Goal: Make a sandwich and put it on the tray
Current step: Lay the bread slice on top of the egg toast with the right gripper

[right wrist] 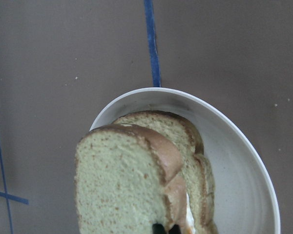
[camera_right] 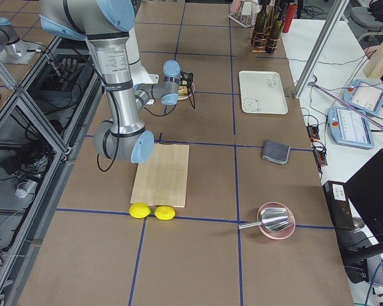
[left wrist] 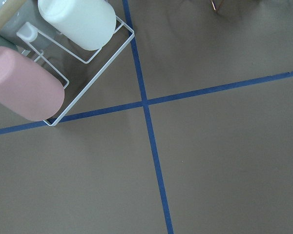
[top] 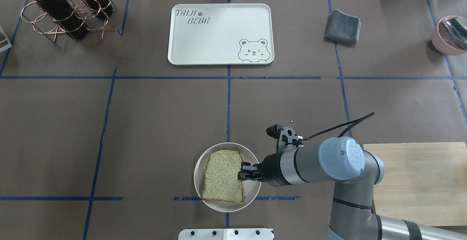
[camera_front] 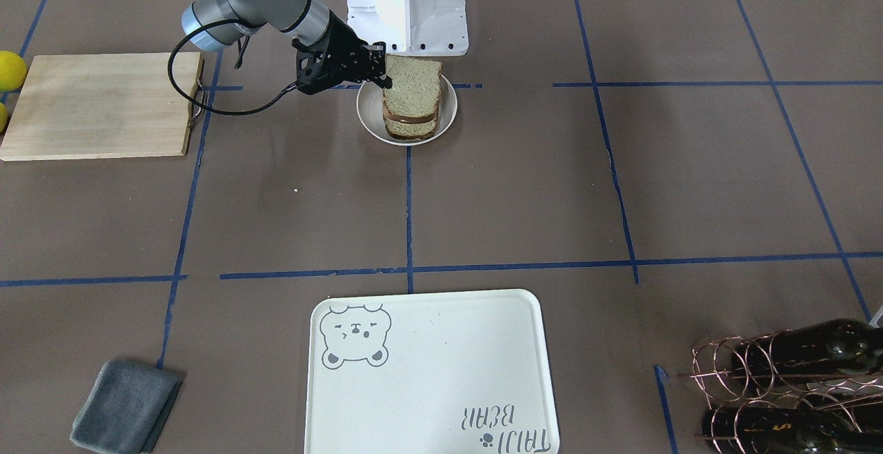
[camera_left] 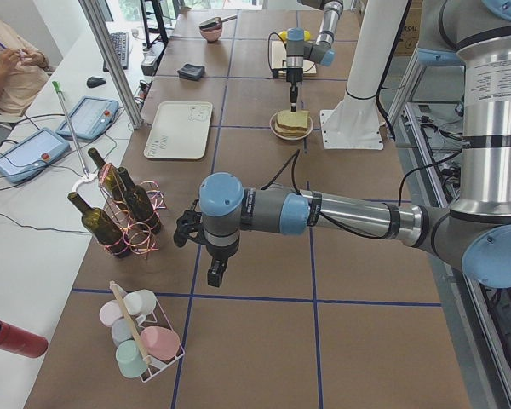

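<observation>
The right tool (camera_front: 381,73) is closed narrowly on the edge of the top slice (camera_front: 412,85) of a sandwich (camera_front: 411,127) made of speckled tan wholegrain bread with dark brown crust. It holds that slice tilted above the rest of the stack. The sandwich sits on a small round off-white plate (camera_front: 450,112) in the upper middle of the front-facing view, just below the robot's white base. In the right wrist view the held slice fills the lower left of the frame, with the lower bread behind it in the plate and a sliver of white filling showing between them.

The large cream-white rounded-rectangle tray (camera_front: 441,364) with the grey bear drawing lies at the bottom centre of the front-facing view. It is well apart from the plate on the brown surface (camera_front: 524,199).

A light wooden cutting board (camera_front: 96,105) lies at the upper left and a folded grey cloth (camera_front: 124,406) at the lower left.

The left tool (camera_left: 215,271) hangs over the surface in the centre of the left side view. Whether it is wide or narrow cannot be told. Its wrist view shows a pink cup (left wrist: 22,83) in a white wire rack (left wrist: 100,56) at the upper left.
</observation>
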Controlling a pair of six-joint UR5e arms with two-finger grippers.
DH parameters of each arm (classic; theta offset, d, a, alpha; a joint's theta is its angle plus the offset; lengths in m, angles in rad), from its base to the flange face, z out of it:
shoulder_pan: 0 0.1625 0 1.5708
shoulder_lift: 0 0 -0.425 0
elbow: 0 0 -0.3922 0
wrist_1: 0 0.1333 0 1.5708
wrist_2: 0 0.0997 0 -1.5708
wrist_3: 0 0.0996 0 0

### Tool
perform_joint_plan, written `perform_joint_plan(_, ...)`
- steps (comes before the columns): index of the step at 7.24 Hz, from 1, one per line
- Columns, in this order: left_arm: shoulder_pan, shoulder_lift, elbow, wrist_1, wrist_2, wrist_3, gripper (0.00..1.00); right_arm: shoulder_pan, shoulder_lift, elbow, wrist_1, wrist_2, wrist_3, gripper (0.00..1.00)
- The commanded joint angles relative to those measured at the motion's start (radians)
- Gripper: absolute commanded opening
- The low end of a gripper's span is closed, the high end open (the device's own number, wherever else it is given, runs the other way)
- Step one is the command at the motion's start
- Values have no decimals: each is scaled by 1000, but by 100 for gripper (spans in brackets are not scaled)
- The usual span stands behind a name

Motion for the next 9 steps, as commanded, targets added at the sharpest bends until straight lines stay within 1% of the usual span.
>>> perform_joint_plan(1, 0, 0, 0, 0, 0, 0, 100, 0, 0, -19, -1, -19, -1, 0)
perform_joint_plan(2, 0, 0, -1, 0, 0, 0, 100, -1, 0, -19, -1, -19, -1, 1)
perform_joint_plan(3, 0, 0, 0, 0, 0, 0, 100, -1, 0, -19, -1, -27, -1, 90)
perform_joint_plan(4, 0, 0, 0, 0, 0, 0, 100, 0, 1, -19, -1, -36, 0, 100)
perform_joint_plan(6, 2, 0, 0, 0, -2, -2, 100, 2, 3, -8, 1, -36, -1, 100)
perform_joint_plan(7, 2, -2, 0, 0, -35, -2, 100, 11, -7, 18, 1, -34, -1, 100)
perform_joint_plan(8, 14, -2, 2, 2, -166, -2, 100, 26, -31, 52, -1, -30, 0, 100)
perform_joint_plan(9, 61, -2, 3, 0, -228, -9, 100, 46, -118, 122, -1, -28, 0, 100)
